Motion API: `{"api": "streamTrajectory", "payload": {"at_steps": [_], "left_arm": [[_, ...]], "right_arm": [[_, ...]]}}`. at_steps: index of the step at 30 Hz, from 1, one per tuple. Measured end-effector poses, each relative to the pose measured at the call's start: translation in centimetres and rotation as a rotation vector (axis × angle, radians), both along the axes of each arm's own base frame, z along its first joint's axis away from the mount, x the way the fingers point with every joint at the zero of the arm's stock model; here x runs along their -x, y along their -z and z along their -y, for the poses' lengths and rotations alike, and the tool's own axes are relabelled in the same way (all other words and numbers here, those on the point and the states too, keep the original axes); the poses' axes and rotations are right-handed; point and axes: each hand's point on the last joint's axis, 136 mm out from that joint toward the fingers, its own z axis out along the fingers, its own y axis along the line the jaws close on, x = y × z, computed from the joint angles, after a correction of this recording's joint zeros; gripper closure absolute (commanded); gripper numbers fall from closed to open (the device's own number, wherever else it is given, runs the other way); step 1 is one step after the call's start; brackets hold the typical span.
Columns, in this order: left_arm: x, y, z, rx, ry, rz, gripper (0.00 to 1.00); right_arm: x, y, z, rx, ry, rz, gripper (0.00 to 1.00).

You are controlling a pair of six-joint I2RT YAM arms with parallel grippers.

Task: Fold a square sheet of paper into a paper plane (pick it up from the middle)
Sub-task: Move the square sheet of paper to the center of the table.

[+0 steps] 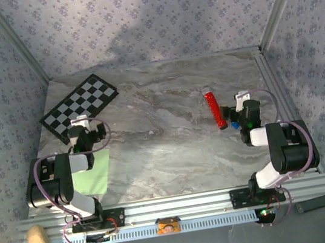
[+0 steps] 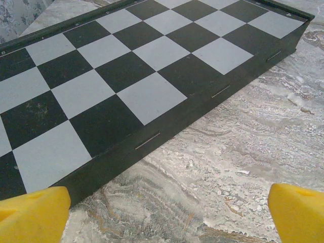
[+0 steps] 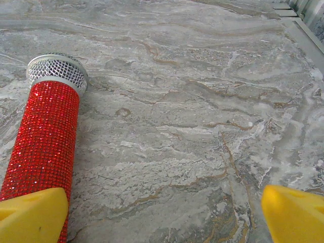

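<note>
I read the left pincer [image 2: 167,215] spread wide and empty before the checkerboard [image 2: 126,76], and the right pincer [image 3: 164,215] likewise beside the red tube [image 3: 45,147]. The square sheet of paper [image 1: 94,171] lies flat behind the left pincer, partly under its arm.

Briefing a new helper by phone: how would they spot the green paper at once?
On the marbled table, go to the near left, between the checkerboard and the base of the left arm. The square sheet of paper lies flat there, partly under the arm: plain light green, unlike the black-and-white board or the glittery red tube.
</note>
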Motion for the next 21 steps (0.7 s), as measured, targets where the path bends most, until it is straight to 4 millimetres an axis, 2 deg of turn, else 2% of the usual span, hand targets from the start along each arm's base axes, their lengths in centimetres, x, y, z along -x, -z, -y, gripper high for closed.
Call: {"api": "streamTrajectory", "payload": {"at_steps": [21], "left_arm": [[0.00, 0.00, 0.00, 0.000, 0.000, 0.000, 0.00]], "right_arm": [[0.00, 0.00, -0.12, -0.003, -0.007, 0.000, 0.00]]}}
